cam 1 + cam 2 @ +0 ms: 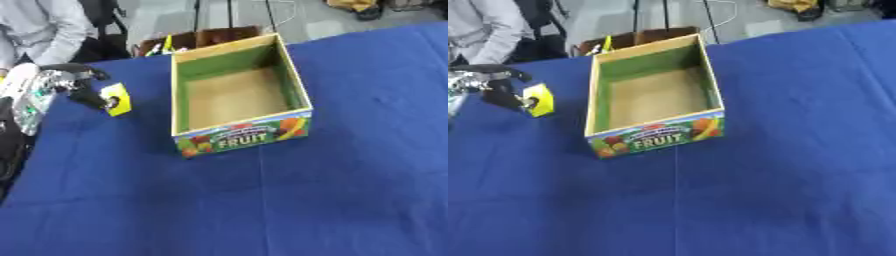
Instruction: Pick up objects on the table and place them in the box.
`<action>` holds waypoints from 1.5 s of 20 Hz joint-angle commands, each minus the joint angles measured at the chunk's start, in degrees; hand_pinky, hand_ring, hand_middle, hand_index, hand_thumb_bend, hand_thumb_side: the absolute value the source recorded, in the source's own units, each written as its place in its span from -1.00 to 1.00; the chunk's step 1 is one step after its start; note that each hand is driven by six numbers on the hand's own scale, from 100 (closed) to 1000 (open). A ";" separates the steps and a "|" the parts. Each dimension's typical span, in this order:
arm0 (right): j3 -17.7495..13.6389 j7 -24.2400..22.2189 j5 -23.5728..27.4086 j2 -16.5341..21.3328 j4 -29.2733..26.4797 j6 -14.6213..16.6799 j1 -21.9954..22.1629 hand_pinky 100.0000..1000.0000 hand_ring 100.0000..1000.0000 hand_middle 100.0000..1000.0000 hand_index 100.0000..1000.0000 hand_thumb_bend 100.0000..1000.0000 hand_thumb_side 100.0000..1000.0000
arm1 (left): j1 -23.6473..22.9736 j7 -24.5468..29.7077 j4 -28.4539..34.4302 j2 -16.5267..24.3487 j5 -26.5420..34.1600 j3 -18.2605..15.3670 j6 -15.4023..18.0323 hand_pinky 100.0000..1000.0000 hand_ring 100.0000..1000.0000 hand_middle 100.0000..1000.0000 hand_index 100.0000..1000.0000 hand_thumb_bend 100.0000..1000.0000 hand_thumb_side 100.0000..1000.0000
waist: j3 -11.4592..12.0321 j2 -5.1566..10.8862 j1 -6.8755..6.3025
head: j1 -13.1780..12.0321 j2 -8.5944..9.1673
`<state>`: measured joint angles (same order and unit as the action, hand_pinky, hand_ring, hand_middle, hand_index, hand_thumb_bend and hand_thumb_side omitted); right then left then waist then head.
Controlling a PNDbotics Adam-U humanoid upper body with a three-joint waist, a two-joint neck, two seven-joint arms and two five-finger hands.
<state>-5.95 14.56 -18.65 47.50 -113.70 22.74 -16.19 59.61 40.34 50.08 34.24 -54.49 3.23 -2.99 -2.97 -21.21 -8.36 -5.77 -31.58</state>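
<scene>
Your left robot hand (pixel 77 82) at 9 o'clock of box (pixel 241 137), fingers open at small yellow block (pixel 117 99). Block rests on blue table (pixel 350 190), just beside box's left wall, well placed for short carry. Box sits open side up, "FRUIT" face toward you, inside bare cardboard, ready to receive. Judgement: grasp stage, drop not yet done. Grip block, move it toward 3 o'clock, clear the wall, then release. Right robot hand out of sight.

Even diffuse light, soft overall blur, faint shadows, no glare
</scene>
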 commanded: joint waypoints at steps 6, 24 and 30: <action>-0.05 -0.49 -0.70 2.11 -0.89 0.36 -1.18 0.55 0.80 0.74 0.78 -1.00 1.00 | 2.07 0.88 -0.31 2.24 -1.26 -1.31 0.79 0.69 0.76 0.92 1.00 -0.60 0.06 | -0.58 0.32 0.05 | -0.64 1.47; 0.44 -1.12 -1.70 2.28 -0.89 0.92 -1.80 0.56 0.80 0.74 0.77 -1.00 1.00 | 3.17 2.20 -2.03 2.93 -1.91 -2.60 0.54 0.56 0.68 0.87 0.99 -0.74 0.02 | -1.30 -1.80 -0.44 | -1.48 3.18; 0.54 -1.46 -2.11 2.19 -0.89 0.66 -1.71 0.56 0.80 0.74 0.77 -1.00 1.00 | 3.29 5.80 -2.07 3.33 1.72 -2.88 0.78 0.42 0.65 0.91 1.00 -0.60 -0.02 | -1.30 -2.17 -0.63 | -1.54 2.96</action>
<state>-5.08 13.33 -20.16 47.62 -113.70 23.39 -17.39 61.59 45.38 47.69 34.85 -53.58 1.11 -2.21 -4.27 -24.45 -9.37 -7.01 -29.09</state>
